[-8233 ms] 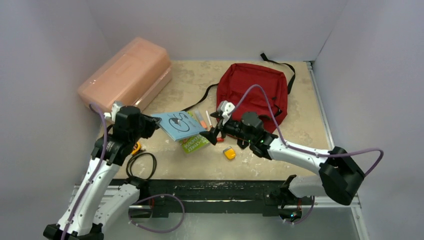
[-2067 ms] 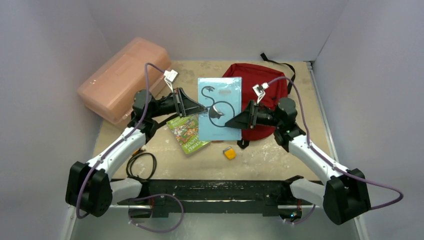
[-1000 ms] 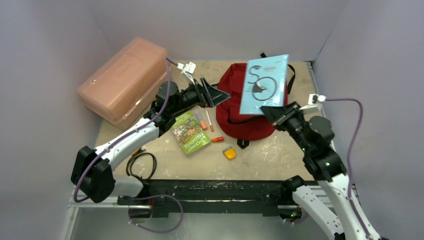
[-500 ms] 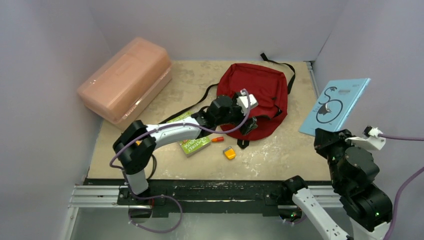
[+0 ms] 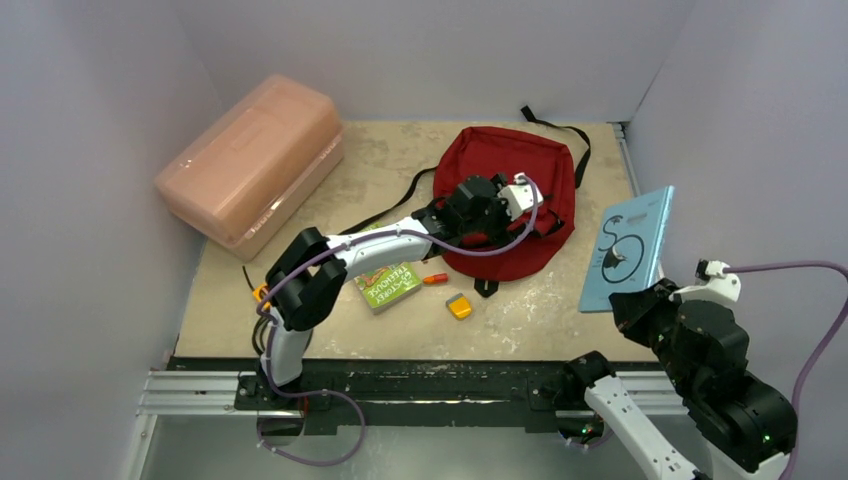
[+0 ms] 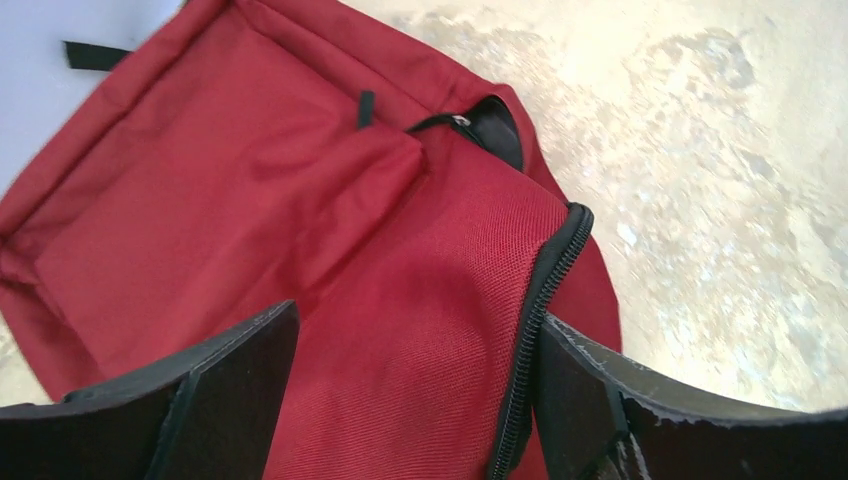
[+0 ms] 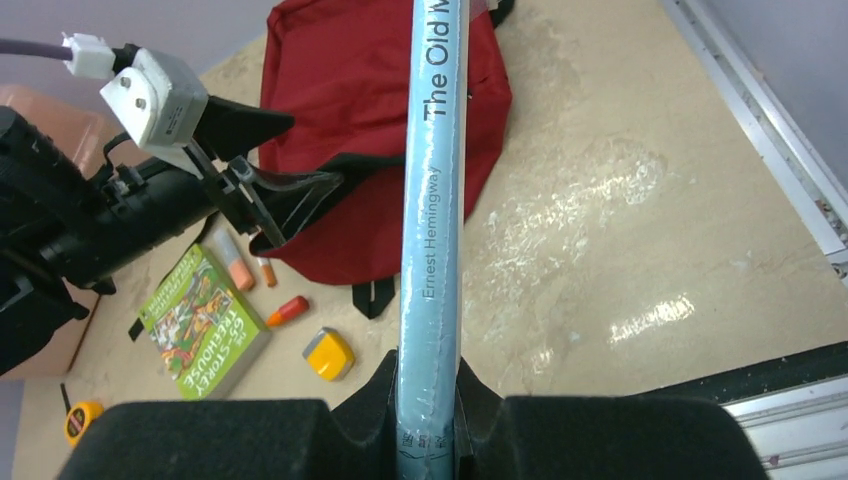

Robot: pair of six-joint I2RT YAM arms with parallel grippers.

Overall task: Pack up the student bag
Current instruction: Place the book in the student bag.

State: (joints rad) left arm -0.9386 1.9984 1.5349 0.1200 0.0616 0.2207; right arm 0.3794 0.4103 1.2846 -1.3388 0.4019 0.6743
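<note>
Top view: the red bag (image 5: 520,165) lies flat at the far side of the table (image 5: 560,300). The left gripper (image 5: 492,232) reaches over the bag's near edge, probably to lift the flap and make an opening. Well off to the right, the right gripper (image 5: 640,295) holds a blue book (image 5: 628,250) upright in the air, clear of the bag, likely waiting for that opening. A green book (image 5: 385,282) lies flat on the table near the bag.

Left wrist view: the jaws stand apart, straddling the red cloth of the bag (image 6: 200,220) just beside the zipper (image 6: 545,300). They are not clenched on it.

Right wrist view: the right gripper (image 7: 430,400) is clamped on the bottom of the blue book (image 7: 432,250), spine towards the camera. That grip would suit sliding the book in edge first. Beyond it, the left gripper (image 7: 290,160) sits at the bag's (image 7: 340,90) dark mouth.
</note>
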